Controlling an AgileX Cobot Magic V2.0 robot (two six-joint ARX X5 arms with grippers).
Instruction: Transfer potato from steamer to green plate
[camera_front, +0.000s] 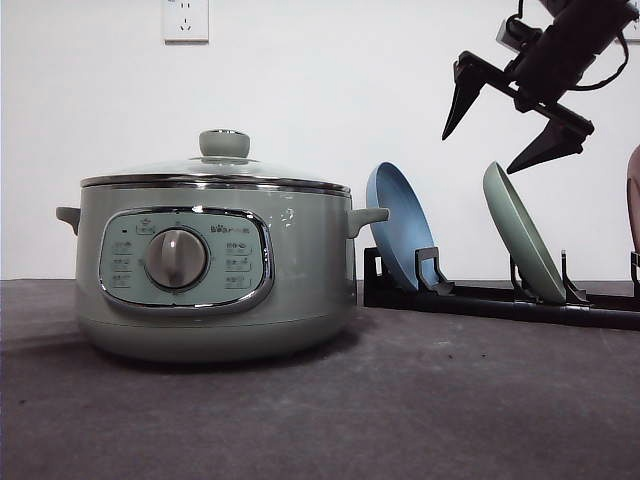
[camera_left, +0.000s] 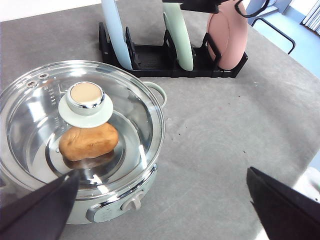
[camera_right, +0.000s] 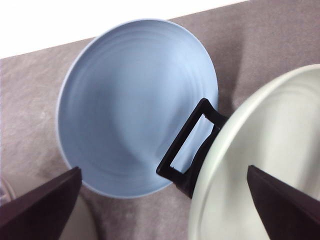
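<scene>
Up front, the steamer (camera_front: 212, 268) sits on the grey table (camera_front: 400, 420) with its glass lid (camera_front: 215, 170) closed, dial facing the camera. Beside it to the right a black rack (camera_front: 500, 300) holds the blue plate (camera_front: 400, 235) and the green plate (camera_front: 522, 232), both standing on edge and leaning. The right gripper (camera_front: 505, 125) hangs in the air above the green plate, its jaws spread wide and holding nothing. From the left wrist camera, the potato (camera_left: 89, 142) lies inside the steamer (camera_left: 82, 145) under the lid (camera_left: 80, 125), partly hidden by the green knob (camera_left: 85, 102). The left gripper (camera_left: 160, 210) hovers over the pot's front edge, fingers parted and empty. Behind the pot the rack (camera_left: 170, 57) carries the blue plate (camera_left: 116, 32), the green plate (camera_left: 179, 35) and a pink plate (camera_left: 229, 35). From the right wrist camera, the right gripper (camera_right: 165, 205) is spread open above the blue plate (camera_right: 135, 105) and green plate (camera_right: 260, 160), with a black rack bracket (camera_right: 187, 145) between them.
</scene>
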